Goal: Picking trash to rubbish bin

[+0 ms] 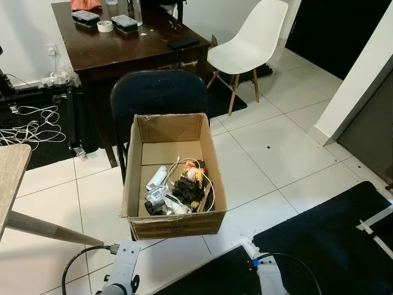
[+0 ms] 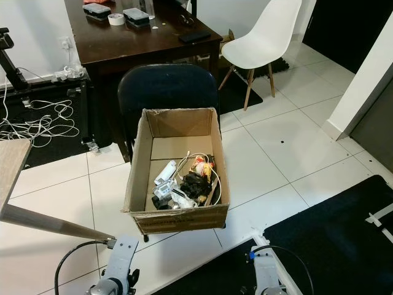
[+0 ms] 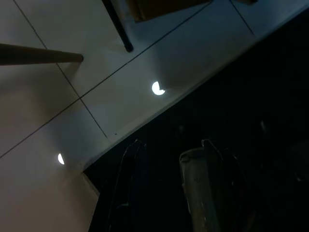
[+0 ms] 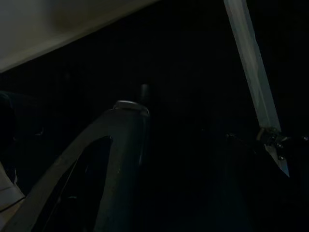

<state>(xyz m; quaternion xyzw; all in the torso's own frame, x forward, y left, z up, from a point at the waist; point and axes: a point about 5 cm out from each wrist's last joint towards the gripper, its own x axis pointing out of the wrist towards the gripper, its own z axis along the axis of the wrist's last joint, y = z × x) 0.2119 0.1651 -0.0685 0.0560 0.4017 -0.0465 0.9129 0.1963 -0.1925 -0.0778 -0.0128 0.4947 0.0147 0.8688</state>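
An open cardboard box (image 1: 175, 218) rests on the seat of a black chair (image 1: 159, 92) straight ahead of me. Several bits of trash (image 1: 178, 187) lie in its near half: white plastic pieces, black crumpled wrap, a red and yellow wrapper and a thin white cable. Both silver arms hang low, the left arm (image 1: 123, 270) and the right arm (image 1: 267, 276) below the box. In the dim left wrist view my left gripper (image 3: 166, 188) is open over the dark mat with nothing between its fingers. My right gripper (image 4: 186, 125) is lost in shadow.
A dark wooden desk (image 1: 141, 52) with small cases and a tape roll stands behind the chair. A white chair (image 1: 252, 37) is at the back right. White cables (image 1: 27, 126) lie on the floor at left. A light wooden table (image 1: 9, 178) juts in at left. A black mat (image 1: 325, 239) covers the lower right floor.
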